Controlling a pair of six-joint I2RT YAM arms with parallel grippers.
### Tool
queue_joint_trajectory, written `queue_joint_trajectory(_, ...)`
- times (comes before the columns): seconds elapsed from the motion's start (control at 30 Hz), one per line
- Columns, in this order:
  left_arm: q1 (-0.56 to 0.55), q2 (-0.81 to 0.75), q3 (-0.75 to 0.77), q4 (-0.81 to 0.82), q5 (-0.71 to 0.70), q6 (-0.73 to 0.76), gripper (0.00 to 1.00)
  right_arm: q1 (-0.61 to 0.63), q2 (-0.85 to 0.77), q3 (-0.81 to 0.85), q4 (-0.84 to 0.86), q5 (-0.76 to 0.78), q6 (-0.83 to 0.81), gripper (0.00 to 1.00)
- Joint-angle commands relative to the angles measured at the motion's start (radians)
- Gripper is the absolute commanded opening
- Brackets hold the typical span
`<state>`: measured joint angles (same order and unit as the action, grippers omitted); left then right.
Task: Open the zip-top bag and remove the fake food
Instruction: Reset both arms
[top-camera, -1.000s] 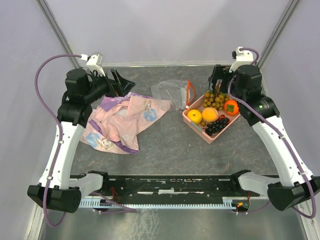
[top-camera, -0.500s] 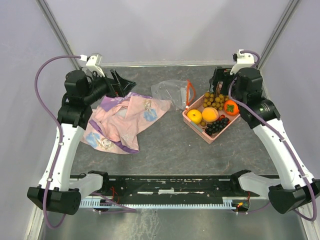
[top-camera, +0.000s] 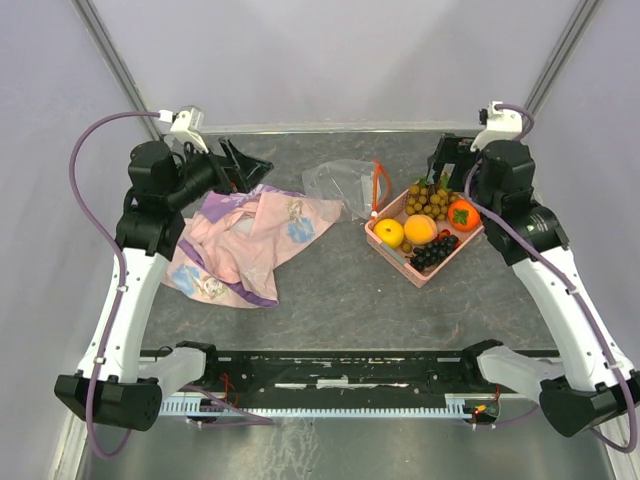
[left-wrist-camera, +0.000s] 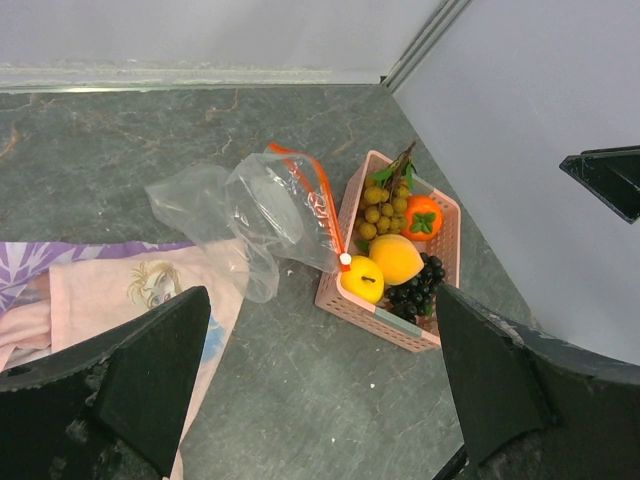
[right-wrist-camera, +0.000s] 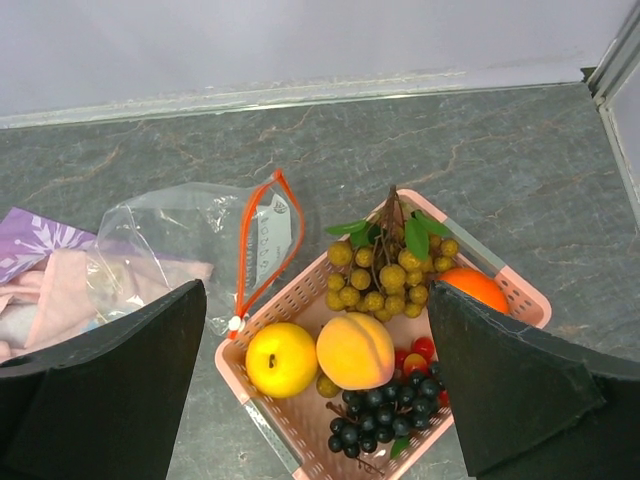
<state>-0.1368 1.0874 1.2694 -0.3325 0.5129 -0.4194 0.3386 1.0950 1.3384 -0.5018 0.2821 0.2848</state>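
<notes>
- L gripper (top-camera: 243, 160): jaws spread wide, nothing between them, raised by far edge of pink-purple cloth (top-camera: 250, 240)
- R gripper (top-camera: 450, 150): jaws apart, empty, raised near far corner of pink basket (top-camera: 392, 256)
- zip-top bag (top-camera: 345, 185): crumpled on table (top-camera: 330, 290) betw. cloth & basket, mouth gaping, orange-red zip strip at basket rim
- fake food (top-camera: 425, 225): in basket, i.e. grape bunches, peach, yellow fruit, red-orange fruit

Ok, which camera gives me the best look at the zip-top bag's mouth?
Right wrist: the zip-top bag lies close, its orange zip strip parted into a loop. Left wrist shows the whole bag, strip more edge-on. Top external shows it small.
</notes>
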Motion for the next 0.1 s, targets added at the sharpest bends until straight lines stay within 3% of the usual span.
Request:
queue_joint_trajectory(0.0, 0.002, -0.017, -0.006, 0.059, 0.035, -0.040, 0.99, 0.003, -0.029, 0.004, 0.033, 0.008, 0.011, 0.99)
queue_joint_trajectory(0.07, 0.002, -0.016, -0.007, 0.061, 0.037, -0.043, 0.99, 0.003, -0.033, -0.001, 0.040, 0.012, 0.012, 0.99)
